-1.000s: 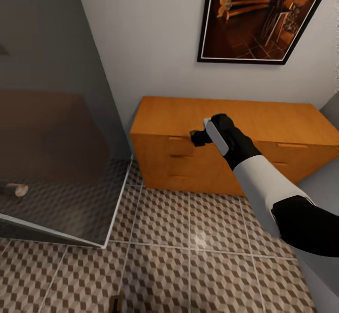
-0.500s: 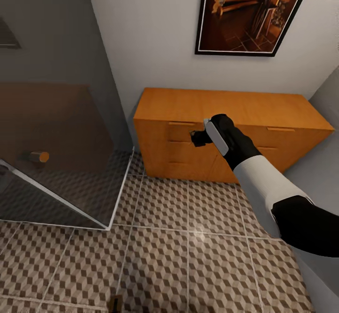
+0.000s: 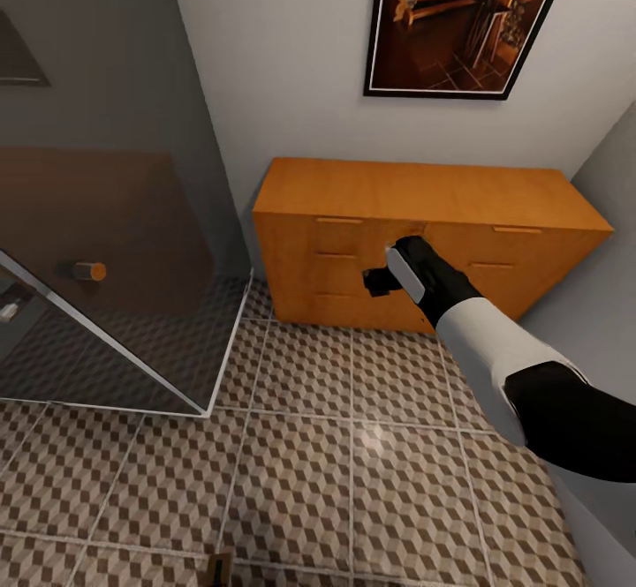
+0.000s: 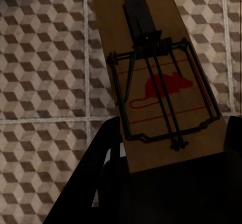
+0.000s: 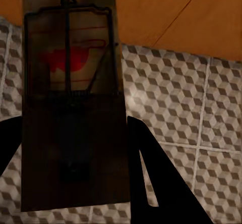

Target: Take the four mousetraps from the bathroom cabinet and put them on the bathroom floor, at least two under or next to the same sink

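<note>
I see the cabinet (image 3: 424,243) with all drawers closed, so its contents are hidden. My right gripper (image 3: 378,281), in front of the cabinet, clamps a mousetrap (image 5: 73,98): brown board, dark wire, red mouse print. My left gripper (image 4: 166,173) grasps another mousetrap (image 4: 161,77) with the same print, above the bathroom floor (image 3: 353,472). No readable writing.

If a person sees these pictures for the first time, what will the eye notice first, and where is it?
Each wrist view shows a mousetrap with a red mouse print held between dark fingers: one in the left end effector over the patterned tile floor, another in the right end effector. In the head view, the orange-brown cabinet stands against the wall under a framed picture, beside a glass shower panel.
</note>
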You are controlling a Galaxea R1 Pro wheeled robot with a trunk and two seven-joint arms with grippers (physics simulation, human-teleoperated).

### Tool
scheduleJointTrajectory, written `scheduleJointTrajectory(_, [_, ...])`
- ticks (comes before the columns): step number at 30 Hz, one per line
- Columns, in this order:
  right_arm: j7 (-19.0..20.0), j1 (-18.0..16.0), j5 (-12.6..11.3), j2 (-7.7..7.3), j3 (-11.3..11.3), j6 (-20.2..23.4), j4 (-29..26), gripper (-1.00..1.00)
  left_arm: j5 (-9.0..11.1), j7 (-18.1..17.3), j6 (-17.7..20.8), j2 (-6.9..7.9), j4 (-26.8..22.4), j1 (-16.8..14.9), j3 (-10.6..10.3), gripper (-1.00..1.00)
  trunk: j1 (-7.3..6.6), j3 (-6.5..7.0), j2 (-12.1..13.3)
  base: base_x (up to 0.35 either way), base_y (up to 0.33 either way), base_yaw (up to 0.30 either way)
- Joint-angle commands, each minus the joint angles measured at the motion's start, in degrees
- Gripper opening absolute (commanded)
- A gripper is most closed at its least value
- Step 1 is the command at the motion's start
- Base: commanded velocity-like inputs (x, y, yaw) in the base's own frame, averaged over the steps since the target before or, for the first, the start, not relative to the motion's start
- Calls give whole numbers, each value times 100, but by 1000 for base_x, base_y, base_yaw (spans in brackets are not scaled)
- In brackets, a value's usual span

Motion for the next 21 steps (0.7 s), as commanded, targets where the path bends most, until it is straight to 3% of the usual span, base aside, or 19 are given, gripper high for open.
scheduleJointTrajectory(1, [-48, -4, -78, 7, 31, -132, 179, -100, 34, 22, -33, -13, 23, -8, -46, -100, 1, -7, -9, -14, 0, 0])
scheduleJointTrajectory(6, [262, 250, -62, 147, 71, -1729, 1682, -100, 34, 17, -33, -35, 24, -8, -46, -100, 1, -7, -9, -5, 0, 0])
scheduleJointTrajectory(12, [901, 640, 372, 185, 172, -2726, 2489, -100, 34, 18, -33, -40, 24, -8, -46, -100, 1, -7, -9, 0, 0, 0])
scheduleJointTrajectory(15, [1121, 1123, 766, 186, 186, -3391, 2645, -100, 34, 18, -33, -41, 24, -8, -46, -100, 1, -7, -9, 0, 0, 0])
scheduleJointTrajectory(17, [1197, 1661, 1000, 181, 189, -3980, 2691, -100, 34, 17, -33, -42, 22, -8, -46, -100, 1, -7, -9, 0, 0, 0])
scheduleJointTrajectory(19, [1218, 1974, 1065, 180, 190, -4282, 2702, -100, 34, 16, -33, -42, 22, -8, -46, -100, 1, -7, -9, 0, 0, 0])
scheduleJointTrajectory(21, [1236, 2629, 1138, 188, 192, -4932, 2714, -100, 34, 16, -33, -42, 23, -8, -46, -100, 1, -7, -9, 0, 0, 0])
